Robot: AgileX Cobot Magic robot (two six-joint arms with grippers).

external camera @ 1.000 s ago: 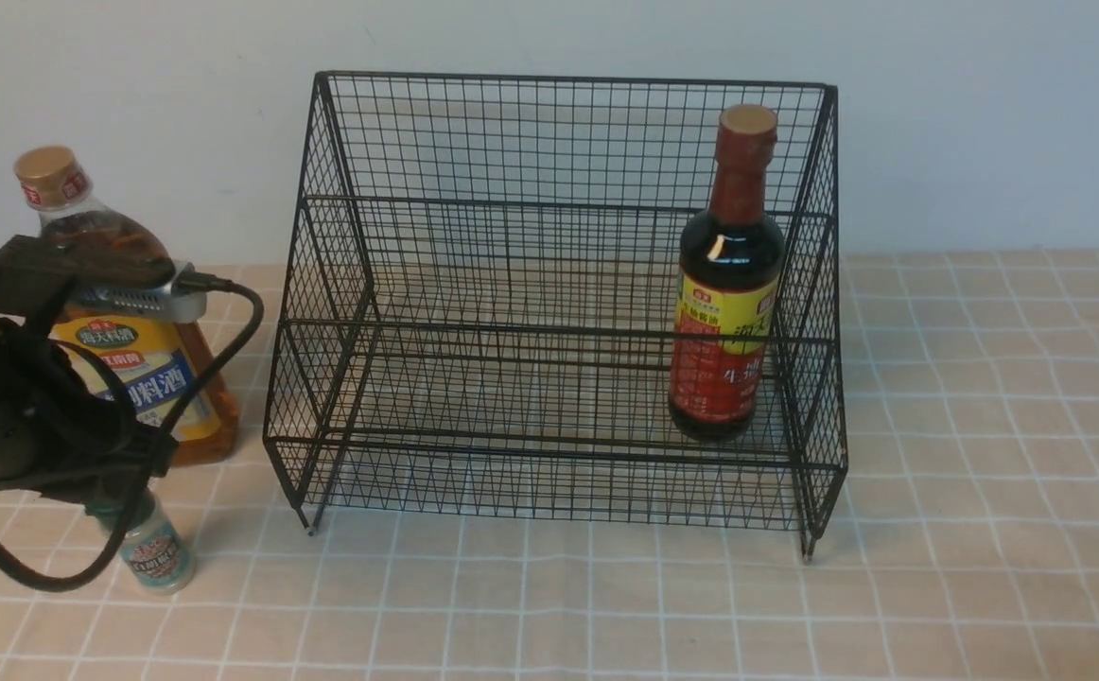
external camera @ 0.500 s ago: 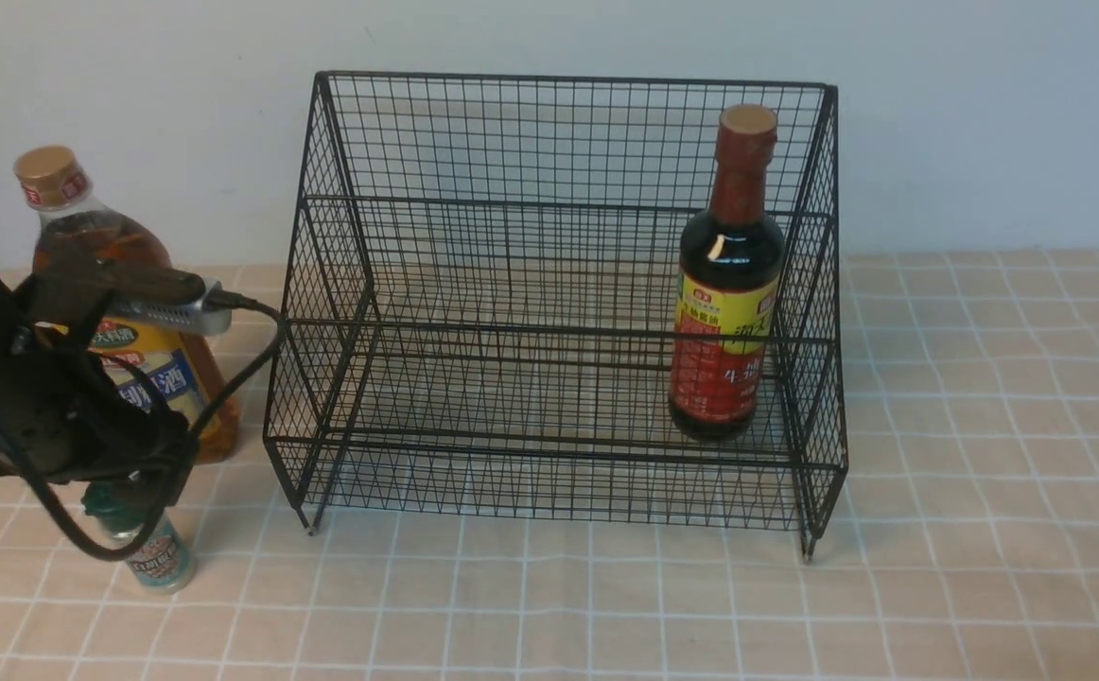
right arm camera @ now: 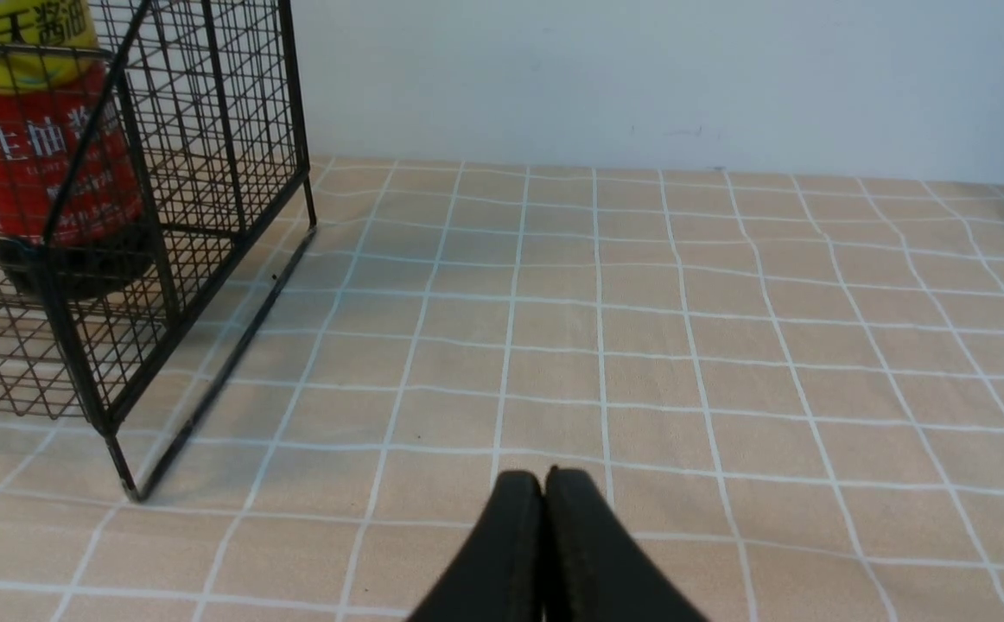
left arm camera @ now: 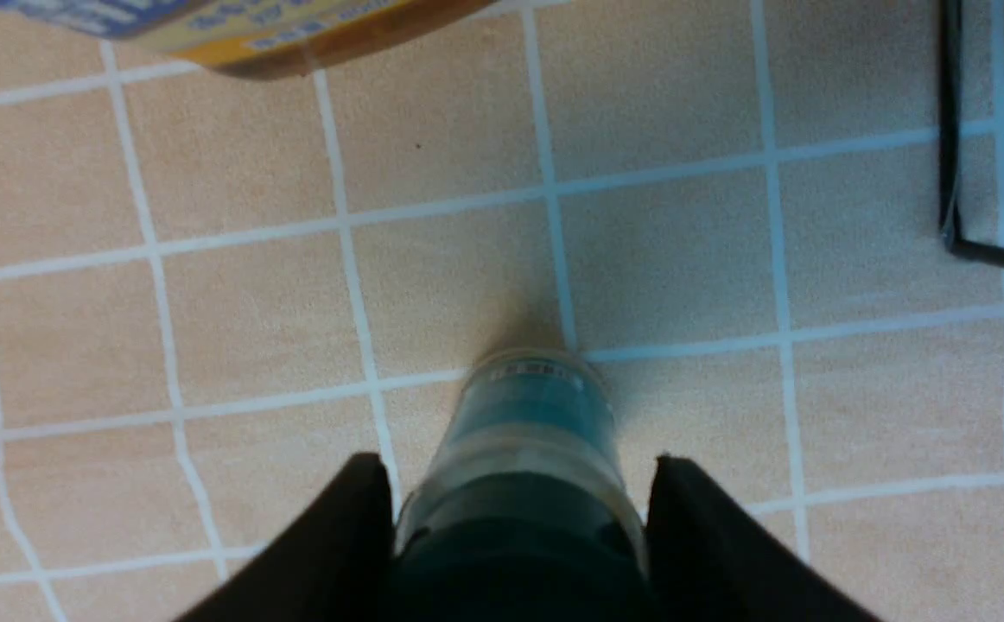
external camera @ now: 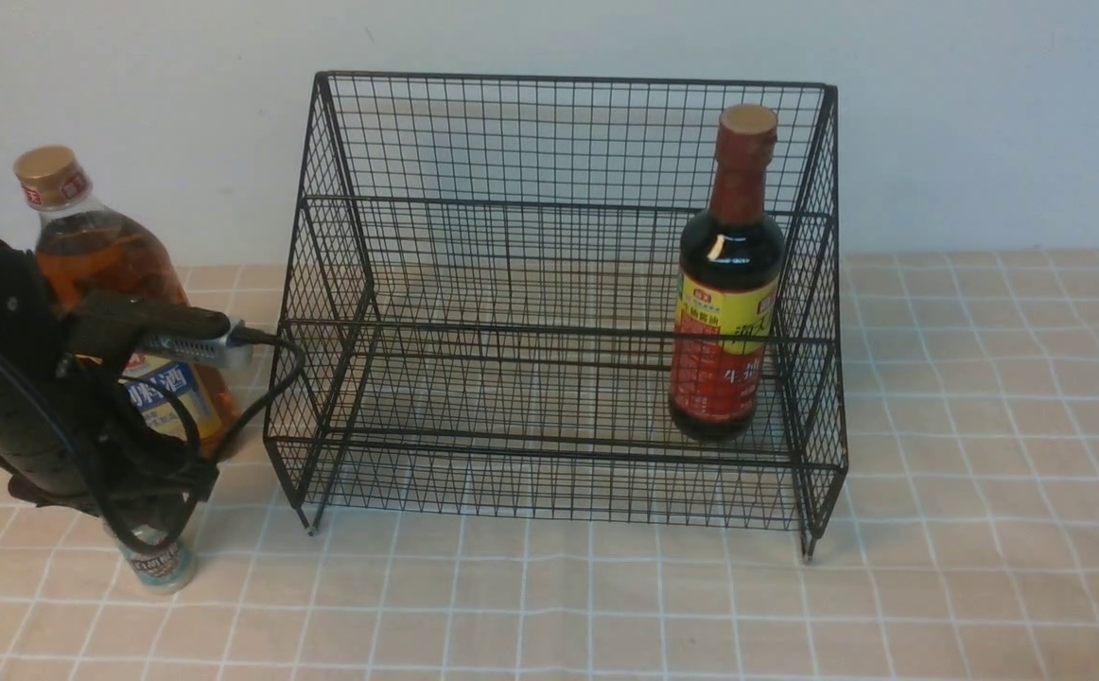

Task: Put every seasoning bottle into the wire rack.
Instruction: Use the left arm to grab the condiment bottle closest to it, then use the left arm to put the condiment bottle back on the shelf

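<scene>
Looking ahead, you see the rack holding 1 sauce bottle; left of it stands the amber bottle, then the small shaker, between your left gripper's fingers, grip unclear. Your right gripper is closed.
</scene>
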